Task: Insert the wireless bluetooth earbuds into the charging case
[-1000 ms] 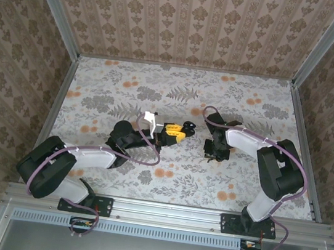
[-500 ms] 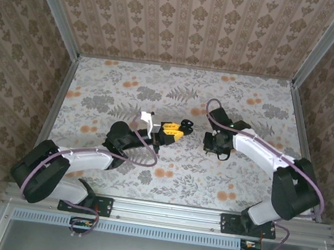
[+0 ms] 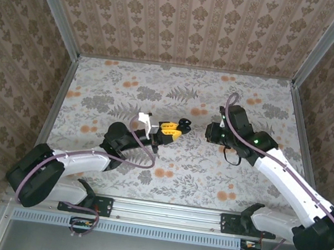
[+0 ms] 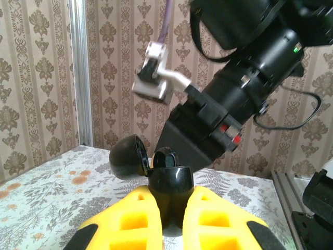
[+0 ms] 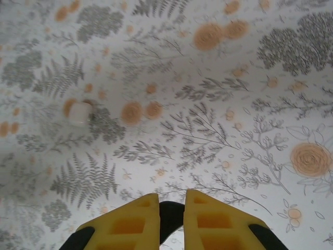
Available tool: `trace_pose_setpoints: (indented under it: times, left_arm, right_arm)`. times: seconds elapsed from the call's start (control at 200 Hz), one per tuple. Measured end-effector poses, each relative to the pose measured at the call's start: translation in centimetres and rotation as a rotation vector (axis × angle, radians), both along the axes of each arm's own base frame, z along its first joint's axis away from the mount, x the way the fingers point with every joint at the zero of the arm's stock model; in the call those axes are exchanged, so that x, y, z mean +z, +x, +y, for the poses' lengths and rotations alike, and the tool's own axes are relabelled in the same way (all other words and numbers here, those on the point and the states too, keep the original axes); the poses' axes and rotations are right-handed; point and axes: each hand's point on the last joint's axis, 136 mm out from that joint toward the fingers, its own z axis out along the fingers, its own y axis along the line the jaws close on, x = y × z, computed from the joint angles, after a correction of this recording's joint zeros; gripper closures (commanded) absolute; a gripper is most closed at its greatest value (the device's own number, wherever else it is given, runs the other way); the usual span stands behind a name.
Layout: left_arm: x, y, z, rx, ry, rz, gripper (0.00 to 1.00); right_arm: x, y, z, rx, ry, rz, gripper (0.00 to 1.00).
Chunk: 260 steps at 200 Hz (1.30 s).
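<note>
Earbud point(image 5: 171, 216) near open charging case point(image 4: 169, 182)
Clamped in left gripper point(image 4: 170, 197); right gripper point(image 5: 172, 200), pinching the earbud, just to its right.

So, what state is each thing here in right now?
left end effector: shut on the charging case.
charging case: lid open, gripped on both sides.
first earbud: standing in the open case, as far as I can tell.
right end effector: closed on a small dark piece.
second earbud: apparently that dark piece, pinched.
small white piece: lying on the table, untouched.
</note>
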Motion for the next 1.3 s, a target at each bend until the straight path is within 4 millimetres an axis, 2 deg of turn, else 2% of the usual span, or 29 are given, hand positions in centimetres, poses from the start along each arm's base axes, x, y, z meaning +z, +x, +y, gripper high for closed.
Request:
trace_pose_setpoints:
  times: [0.49, 0.605, 0.81, 1.065, 1.3]
  left_arm:
    - [0.1, 0.4, 0.1, 0.028, 0.003, -0.021, 1.0]
    - [0.1, 0.4, 0.1, 0.03, 0.003, -0.021, 1.0]
    - [0.3, 0.5, 0.0, 0.03, -0.001, -0.024, 1.0]
    - [0.6, 0.5, 0.0, 0.029, -0.006, -0.03, 1.0]
    - [0.6, 0.5, 0.0, 0.03, -0.007, -0.029, 1.0]
  right_arm:
    - [7.8, -2.1, 2.9, 0.101, 0.153, -0.241, 0.89]
    - [9.0, -2.3, 3.3, 0.112, 0.167, -0.269, 0.89]
    - [10.1, -2.6, 4.4, 0.142, 0.179, -0.297, 0.89]
    - [9.8, -2.4, 5.4, 0.153, 0.139, -0.308, 0.89]
    - [10.4, -2.2, 6.1, 0.145, 0.128, -0.356, 0.89]
